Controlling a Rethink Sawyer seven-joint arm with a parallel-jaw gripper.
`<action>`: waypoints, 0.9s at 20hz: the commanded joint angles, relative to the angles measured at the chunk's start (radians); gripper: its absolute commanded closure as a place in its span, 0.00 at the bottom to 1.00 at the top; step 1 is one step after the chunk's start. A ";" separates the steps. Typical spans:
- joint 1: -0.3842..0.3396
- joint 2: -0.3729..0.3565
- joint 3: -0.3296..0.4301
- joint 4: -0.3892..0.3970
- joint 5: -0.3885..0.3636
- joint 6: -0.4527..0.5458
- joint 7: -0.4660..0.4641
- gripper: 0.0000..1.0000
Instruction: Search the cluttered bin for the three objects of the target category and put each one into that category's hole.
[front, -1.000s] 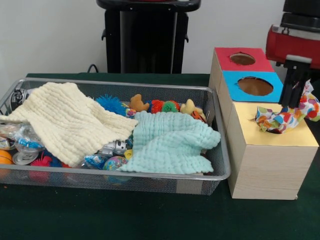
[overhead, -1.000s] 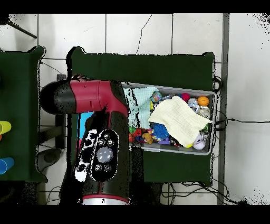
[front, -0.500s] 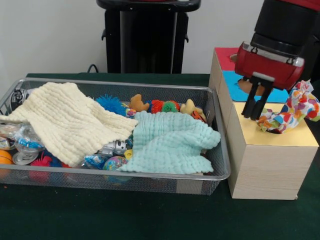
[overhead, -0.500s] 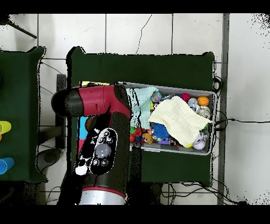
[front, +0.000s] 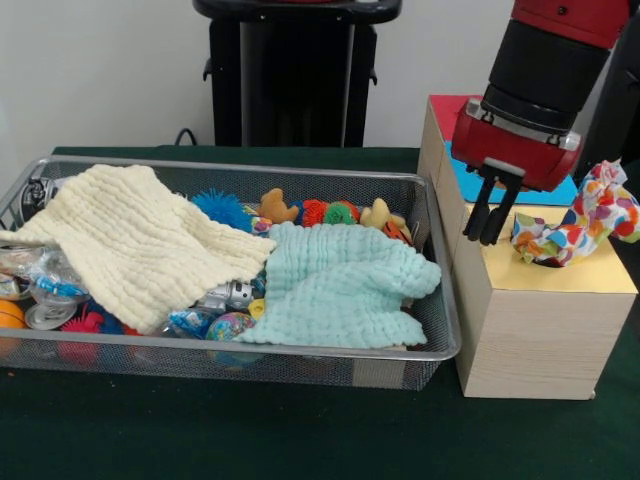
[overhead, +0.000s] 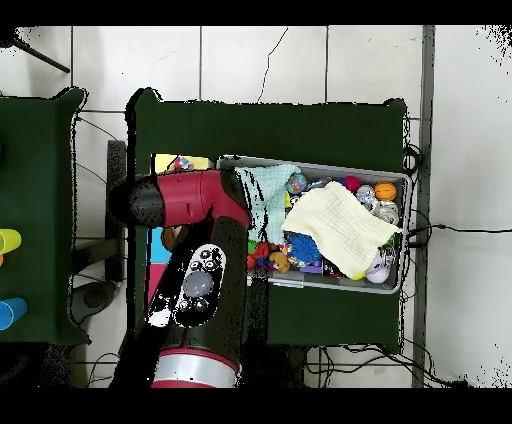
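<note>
My gripper (front: 488, 214) hangs open and empty over the left edge of the yellow-topped box (front: 560, 275), beside the wire bin's right end. A crumpled cloth with coloured dots (front: 572, 232) sits bunched in the yellow box's hole, to the right of the gripper and apart from it. In the wire bin (front: 300, 350) a cream cloth (front: 140, 240) and a mint cloth (front: 340, 285) lie over mixed toys. In the overhead view the arm (overhead: 195, 270) hides the gripper; the bin (overhead: 398, 285) lies to its right.
A blue-topped box (front: 560, 192) and a red-topped box (front: 450, 110) stand in a row behind the yellow one; the arm hides their holes. Spiky balls, small plush animals (front: 275, 207) and clear capsules (front: 45, 290) fill the bin around the cloths.
The gripper has let go of the dotted cloth, which stays in the yellow hole. It has come down and moved left across the box toward the bin.
</note>
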 joint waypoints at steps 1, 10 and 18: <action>0.014 -0.046 -0.028 0.009 -0.014 0.163 0.100 1.00; 0.007 -0.129 0.039 0.057 0.064 0.231 0.122 1.00; 0.037 -0.119 0.083 0.117 0.136 0.171 0.175 1.00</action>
